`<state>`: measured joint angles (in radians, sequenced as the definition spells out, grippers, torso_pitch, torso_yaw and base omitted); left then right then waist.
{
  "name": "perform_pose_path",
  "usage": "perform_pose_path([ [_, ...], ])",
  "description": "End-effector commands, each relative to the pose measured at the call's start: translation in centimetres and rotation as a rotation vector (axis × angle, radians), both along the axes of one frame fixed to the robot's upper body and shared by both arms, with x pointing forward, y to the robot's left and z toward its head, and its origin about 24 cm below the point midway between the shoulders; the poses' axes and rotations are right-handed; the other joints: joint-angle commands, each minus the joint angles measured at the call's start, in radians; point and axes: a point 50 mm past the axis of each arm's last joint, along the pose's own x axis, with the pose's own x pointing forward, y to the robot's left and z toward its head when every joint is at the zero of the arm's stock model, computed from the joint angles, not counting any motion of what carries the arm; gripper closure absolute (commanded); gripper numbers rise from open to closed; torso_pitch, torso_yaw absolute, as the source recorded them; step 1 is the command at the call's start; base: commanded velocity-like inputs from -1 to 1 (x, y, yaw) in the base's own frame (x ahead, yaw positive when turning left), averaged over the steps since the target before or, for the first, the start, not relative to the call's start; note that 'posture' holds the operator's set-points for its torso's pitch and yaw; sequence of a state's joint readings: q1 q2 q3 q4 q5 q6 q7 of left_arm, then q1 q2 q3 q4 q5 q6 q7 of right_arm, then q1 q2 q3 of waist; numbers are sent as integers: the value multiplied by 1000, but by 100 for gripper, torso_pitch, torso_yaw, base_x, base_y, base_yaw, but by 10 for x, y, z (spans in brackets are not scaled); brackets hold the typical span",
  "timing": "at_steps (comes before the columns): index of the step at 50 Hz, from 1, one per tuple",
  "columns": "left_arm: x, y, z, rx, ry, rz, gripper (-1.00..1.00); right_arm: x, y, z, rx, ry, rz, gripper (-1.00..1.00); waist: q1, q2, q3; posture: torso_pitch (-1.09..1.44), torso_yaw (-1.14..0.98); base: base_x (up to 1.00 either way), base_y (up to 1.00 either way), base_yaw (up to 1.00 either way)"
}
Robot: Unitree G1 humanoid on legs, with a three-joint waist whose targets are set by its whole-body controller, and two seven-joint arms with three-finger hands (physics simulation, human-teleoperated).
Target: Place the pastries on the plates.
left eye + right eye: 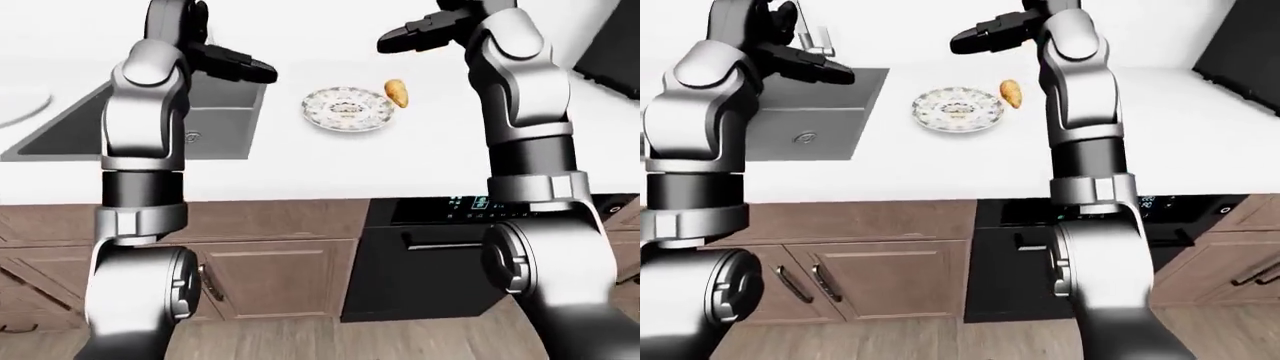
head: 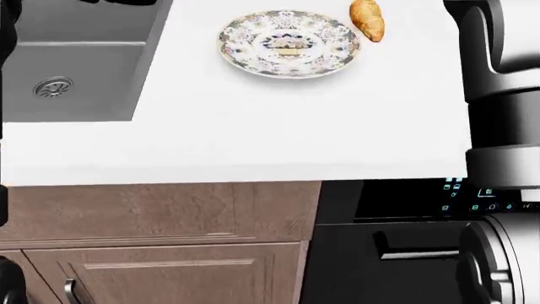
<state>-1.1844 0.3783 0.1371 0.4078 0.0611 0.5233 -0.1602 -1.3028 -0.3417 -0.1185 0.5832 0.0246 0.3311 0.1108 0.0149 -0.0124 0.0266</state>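
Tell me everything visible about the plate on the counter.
The plate is round and shallow, looks like glazed ceramic, white with a fine floral pattern around the rim and a darker motif at its centre. It lies flat and empty on the white counter, to the right of the sink in the head view. A pastry lies just off its upper right edge, apart from it. Neither hand touches it.
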Motion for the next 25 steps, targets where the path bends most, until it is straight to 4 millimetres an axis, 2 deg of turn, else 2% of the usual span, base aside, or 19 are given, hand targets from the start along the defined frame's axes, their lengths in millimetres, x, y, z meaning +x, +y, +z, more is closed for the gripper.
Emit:
perform_pose_path([
  [1,-6,-6,20,10,-82,-21,-100,-5,-6,12,8,-47,-20,-100,-10,0,-19,0,0,0,-27,0],
  [2,-7,-6,20,14,-81,-22,-100,-4,-6,12,7,-46,-25,-100,-7,-59,-26,0,0,0,-14,0],
  [3,-7,-6,20,12,-82,-21,-100,-5,-6,13,-1,-50,-28,-100,-18,-125,-18,0,0,0,0,0],
  [4,-6,-6,20,12,-81,-22,-100,-5,-6,13,1,-52,-27,-100,-18,-82,16,0,0,0,0,0],
  [6,-6,-6,20,14,-81,-22,-100,-5,-6,13,-4,-53,-30,-100,-18,-76,-1,0,0,0,0,0],
  [10,-7,-6,19,14,-78,-21,-100,-4,-7,12,8,-42,-32,-100,-16,-47,9,0,0,0,0,0],
  [11,-7,-6,19,15,-76,-23,-100,-5,-6,11,0,-42,-30,-100,-15,-41,-9,0,0,0,-13,0],
  [12,-7,-6,19,14,-77,-22,-100,-5,-6,11,5,-40,-29,-100,-12,-24,-18,0,0,7,-49,0],
  [13,-7,-5,18,14,-75,-22,-100,-5,-6,11,5,-40,-28,-100,-19,16,-3,0,0,7,-53,0],
  [14,-7,-5,19,15,-75,-22,-100,-5,-6,11,8,-40,-28,-100,-23,41,9,0,0,7,-54,0],
  [15,-8,-5,19,16,-76,-20,-100,-5,-6,11,1,-41,-29,-100,-25,64,11,0,0,12,-52,0],
  [17,-8,-5,19,17,-75,-20,-100,-5,-6,11,-2,-42,-27,-100,-30,130,-5,0,0,27,-36,0],
  [18,-8,-5,19,19,-75,-21,-100,-5,-6,11,-2,-42,-27,-100,-13,62,7,0,0,30,-23,0],
  [19,-8,-5,20,19,-77,-22,-100,-5,-5,12,-7,-44,-24,-100,-19,77,0,0,0,35,-2,0],
  [23,-9,-4,20,20,-78,-17,-100,-6,-5,12,-10,-45,-23,-100,4,-26,3,0,0,34,0,0],
  [24,-9,-4,21,22,-79,-17,-100,-6,-6,11,-13,-45,-23,-100,6,-66,-2,0,0,36,0,0],
  [25,-10,-5,21,24,-79,-20,-100,-6,-6,12,-10,-46,-20,-100,-3,-35,2,0,0,35,0,0],
])
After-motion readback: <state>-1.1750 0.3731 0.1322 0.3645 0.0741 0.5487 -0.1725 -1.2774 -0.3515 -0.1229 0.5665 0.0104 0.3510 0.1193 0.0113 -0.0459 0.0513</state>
